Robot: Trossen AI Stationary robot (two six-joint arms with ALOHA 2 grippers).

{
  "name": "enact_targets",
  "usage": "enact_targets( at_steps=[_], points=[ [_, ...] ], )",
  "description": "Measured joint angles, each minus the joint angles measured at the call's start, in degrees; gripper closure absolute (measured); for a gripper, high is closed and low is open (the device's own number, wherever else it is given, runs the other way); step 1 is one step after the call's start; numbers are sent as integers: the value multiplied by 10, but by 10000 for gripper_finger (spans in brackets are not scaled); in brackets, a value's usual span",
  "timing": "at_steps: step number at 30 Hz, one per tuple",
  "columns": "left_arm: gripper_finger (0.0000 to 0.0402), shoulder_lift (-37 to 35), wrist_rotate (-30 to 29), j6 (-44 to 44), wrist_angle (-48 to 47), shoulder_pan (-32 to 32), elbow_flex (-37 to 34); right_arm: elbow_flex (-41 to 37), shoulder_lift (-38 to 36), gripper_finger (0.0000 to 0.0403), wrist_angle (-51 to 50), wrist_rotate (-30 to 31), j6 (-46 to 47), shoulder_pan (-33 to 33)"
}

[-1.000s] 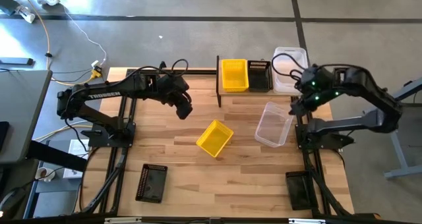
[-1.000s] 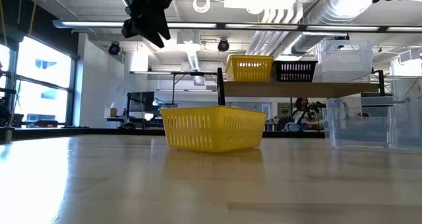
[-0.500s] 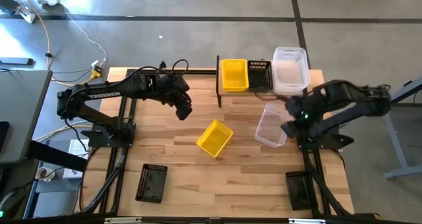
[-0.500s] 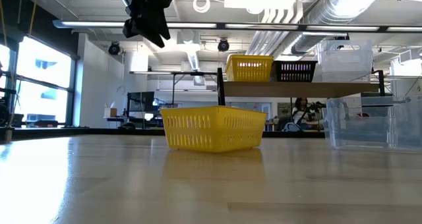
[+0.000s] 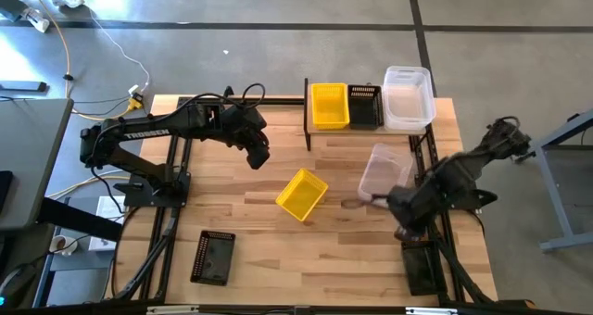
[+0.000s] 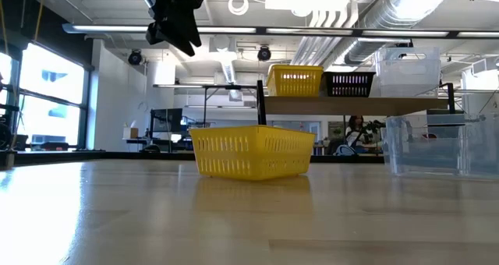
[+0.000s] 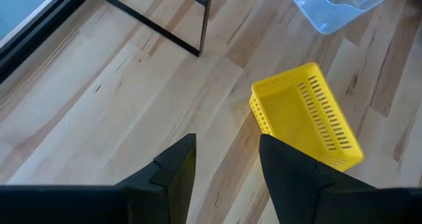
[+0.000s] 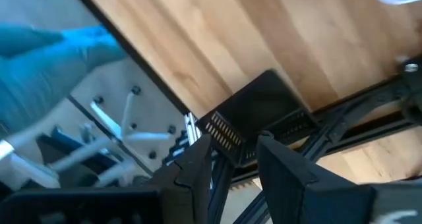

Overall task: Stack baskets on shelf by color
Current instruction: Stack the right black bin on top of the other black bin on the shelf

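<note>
A: High view is showing the loose yellow basket [image 5: 302,194] lying mid-table, the left gripper [image 5: 260,155] hanging nearby, jaws parted and empty.

B: Right gripper [image 8: 232,159] is hovering, parted and empty, over the black basket [image 5: 418,266]. Likely light, stiff plastic; it's looking best pinched by one rim wall.

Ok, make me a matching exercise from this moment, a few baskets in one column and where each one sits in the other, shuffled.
Things:
1. loose yellow basket
2. black basket by the left arm's base
3. clear basket off the shelf
4. black basket beside yellow

Places:
A. on the shelf
B. table centre
C. table, just right of centre, near the right arm
D. table's near left corner

Pairs: 1-B, 2-D, 3-C, 4-A
</note>
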Motion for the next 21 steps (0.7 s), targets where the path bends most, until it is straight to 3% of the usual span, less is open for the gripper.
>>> enact_targets(
  at_steps=[11, 21],
  points=[
    [245, 0, 0, 0, 0, 0, 0, 0, 88, 294, 95, -1, 35, 122],
    [245, 0, 0, -12, 0, 0, 0, 0, 178, 228, 125, -20, 36, 193]
  ],
)
